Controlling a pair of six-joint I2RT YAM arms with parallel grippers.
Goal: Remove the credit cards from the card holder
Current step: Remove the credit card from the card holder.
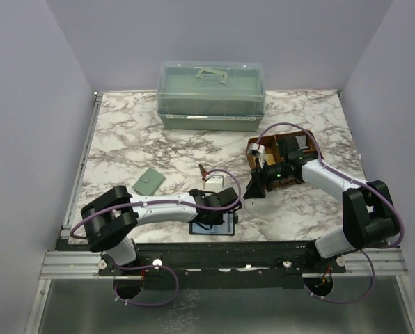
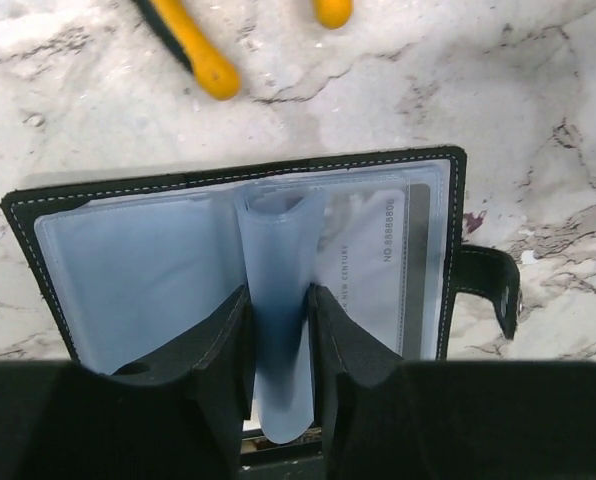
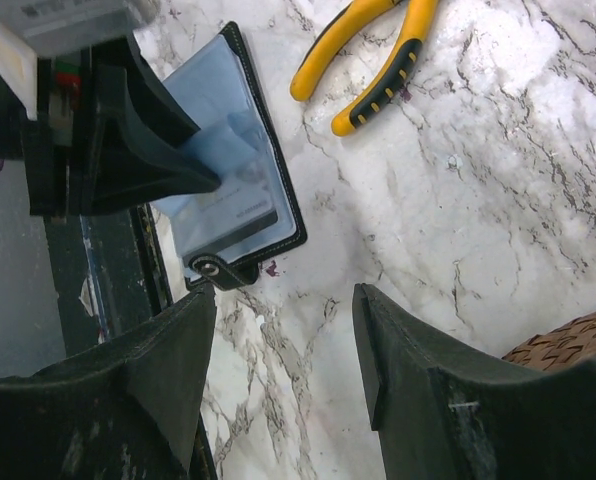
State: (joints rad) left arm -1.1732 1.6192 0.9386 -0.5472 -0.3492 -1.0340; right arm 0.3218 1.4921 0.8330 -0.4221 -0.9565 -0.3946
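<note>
The left pincer (image 2: 278, 300) is pressed onto a floppy plastic sleeve (image 2: 278, 240) that stands up from the spine of the card holder (image 2: 128, 270). The holder lies open and flat on the surface (image 2: 478, 90) directly beneath the pincer. The risk, as I judge it, is that this grip has only the sleeve: the leaf curls like empty film, and I cannot tell whether a card sits inside it. The one credit card (image 2: 373, 250) plainly visible lies in the pocket just beside the pincer, on the side of the snap tab (image 2: 493, 285), and nothing touches it. A lift from here would likely drag the whole holder up by its leaf, since nothing pins it down. The right pincer (image 3: 283, 300) hangs spread and empty, apart from the holder, with the yellow pliers (image 3: 373, 60) ahead of it. A hard pull could also tear the film, or flip the holder shut over the card.
</note>
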